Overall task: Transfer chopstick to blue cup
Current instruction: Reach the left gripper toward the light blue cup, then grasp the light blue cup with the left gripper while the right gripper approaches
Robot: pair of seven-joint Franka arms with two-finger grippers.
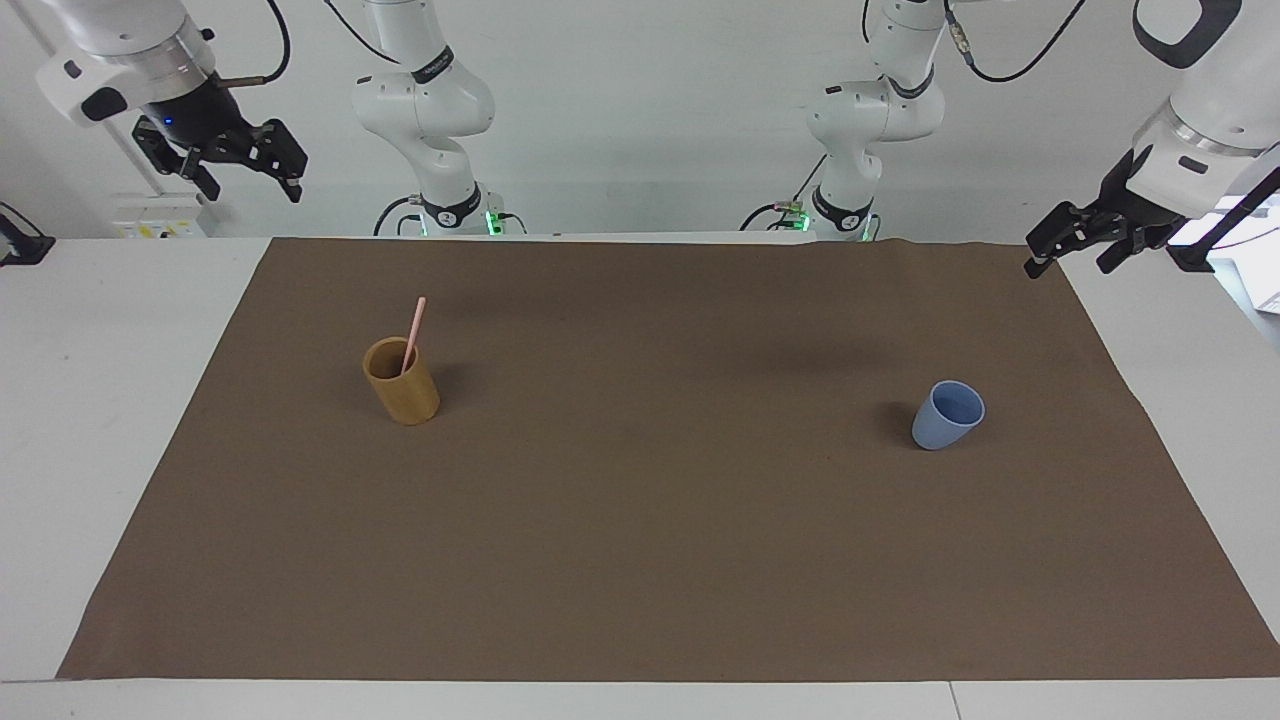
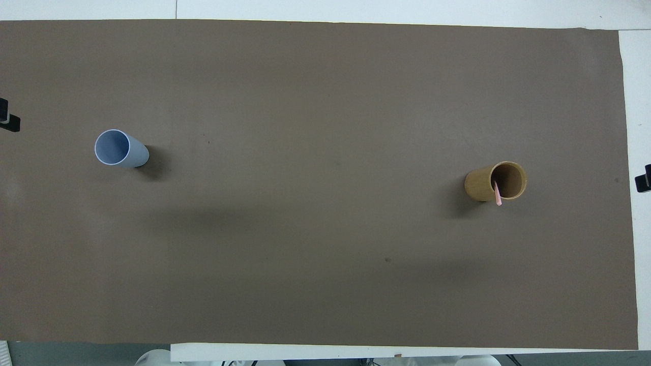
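A thin pale pink chopstick (image 1: pixel 413 335) stands tilted in a tan wooden cup (image 1: pixel 402 385) toward the right arm's end of the table; from above the chopstick (image 2: pixel 497 194) leans on the rim of the tan cup (image 2: pixel 496 181). The light blue cup (image 1: pixel 948 415) stands upright and holds nothing, toward the left arm's end; its mouth shows in the overhead view (image 2: pixel 119 149). My right gripper (image 1: pixel 250 180) hangs open, high over the table's corner, holding nothing. My left gripper (image 1: pixel 1070 262) is open over the mat's corner, also holding nothing.
A brown mat (image 1: pixel 640 550) covers most of the white table (image 1: pixel 90 400). The two cups are the only things on it, far apart. Both arm bases stand at the robots' edge.
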